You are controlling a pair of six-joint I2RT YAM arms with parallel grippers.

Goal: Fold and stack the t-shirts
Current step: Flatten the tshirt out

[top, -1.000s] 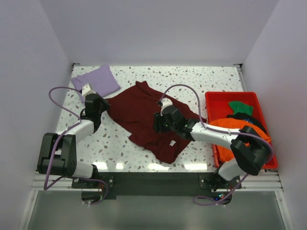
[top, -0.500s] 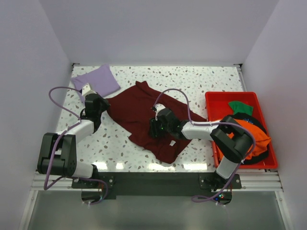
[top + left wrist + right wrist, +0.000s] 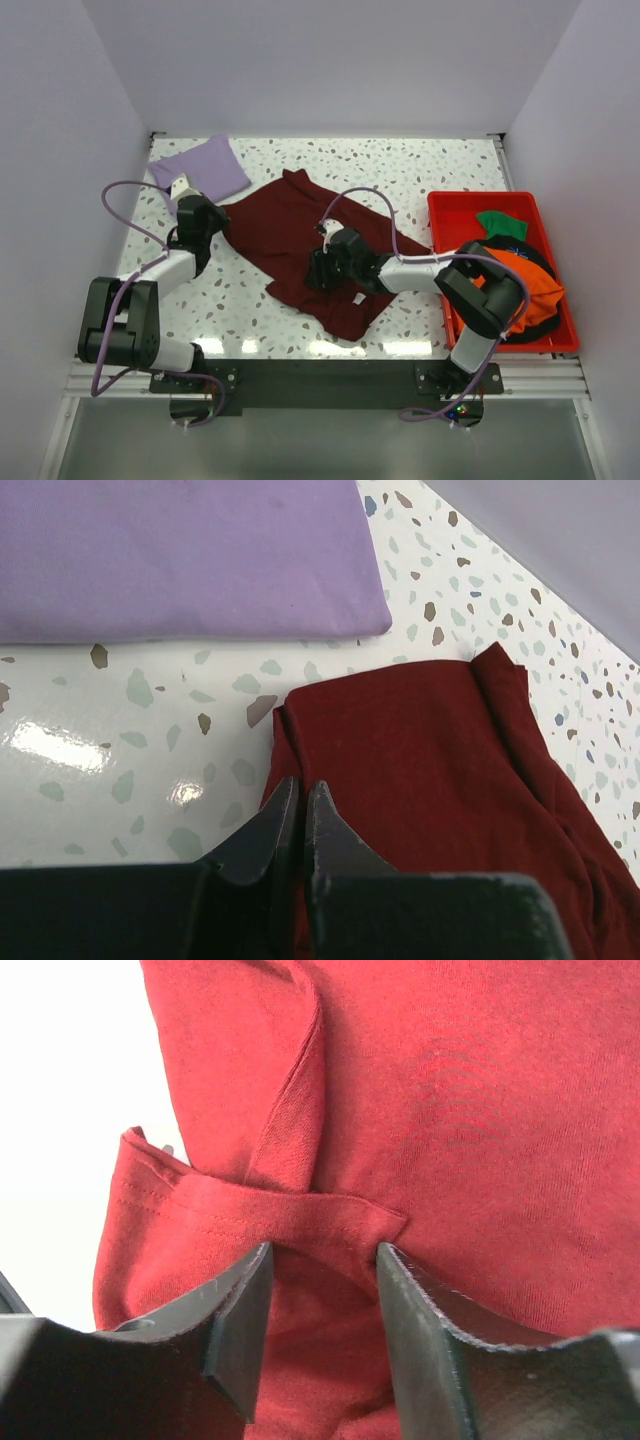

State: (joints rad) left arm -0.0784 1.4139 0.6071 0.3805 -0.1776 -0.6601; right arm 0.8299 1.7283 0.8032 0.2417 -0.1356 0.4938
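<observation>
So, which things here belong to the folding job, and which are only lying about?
Belonging to the job: large dark maroon cloth t-shirt, folded lavender cloth t-shirt, orange cloth t-shirt, green cloth t-shirt.
Just lying about: red plastic bin, holding the last two.

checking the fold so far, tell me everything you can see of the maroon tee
The maroon tee is soft, matte knit cloth, spread crumpled and askew on the speckled table, a small white tag near its front edge. The left gripper pinches its left edge; the right gripper straddles a raised hem fold, jaws open.
</observation>
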